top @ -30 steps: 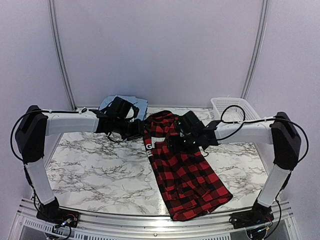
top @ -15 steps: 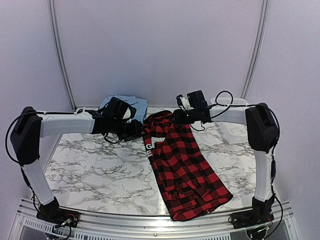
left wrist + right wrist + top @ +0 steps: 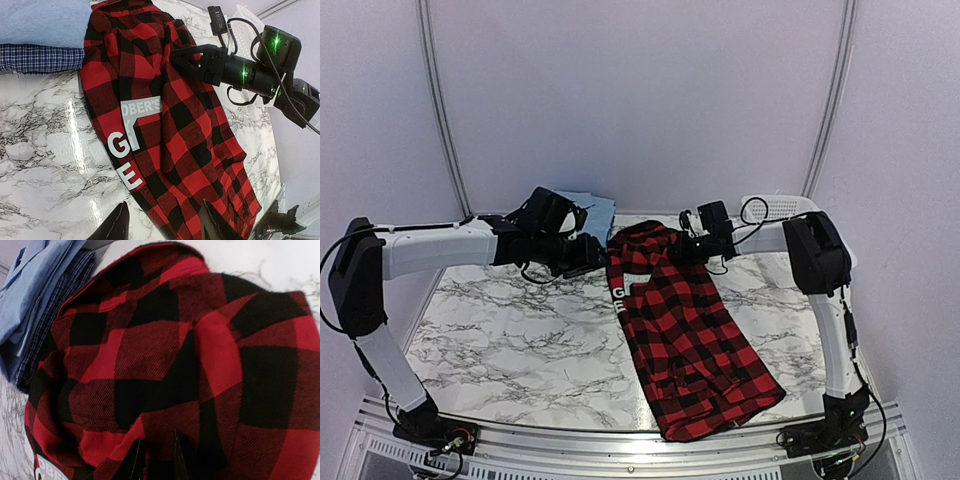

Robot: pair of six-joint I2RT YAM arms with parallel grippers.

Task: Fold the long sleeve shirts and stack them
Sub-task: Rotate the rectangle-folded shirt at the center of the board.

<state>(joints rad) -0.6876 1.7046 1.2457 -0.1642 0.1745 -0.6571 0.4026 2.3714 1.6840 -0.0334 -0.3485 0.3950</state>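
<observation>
Your red-and-black buffalo-plaid flannel shirt (image 3: 690, 340) lies stretched diagonally across the grey-veined white marble table (image 3: 510, 330), with its collar end at the far middle and its hem toward the near right. Your right claw (image 3: 156, 457) sits at the collar end, its jaws drawn almost together on a fold of the plaid. Your left claw (image 3: 164, 205) is by the shirt's left edge with its jaws about half open, holding nothing. The shirt's edge runs between them, though you cannot tell whether they touch the cloth. Just ahead of that claw, large white block letters (image 3: 125, 160) read "G" and "E", and a grey patch shows "OBER'S". Beside the collar lies a folded light blue collared shirt (image 3: 40, 22) on a dark blue checked shirt (image 3: 40, 57).
</observation>
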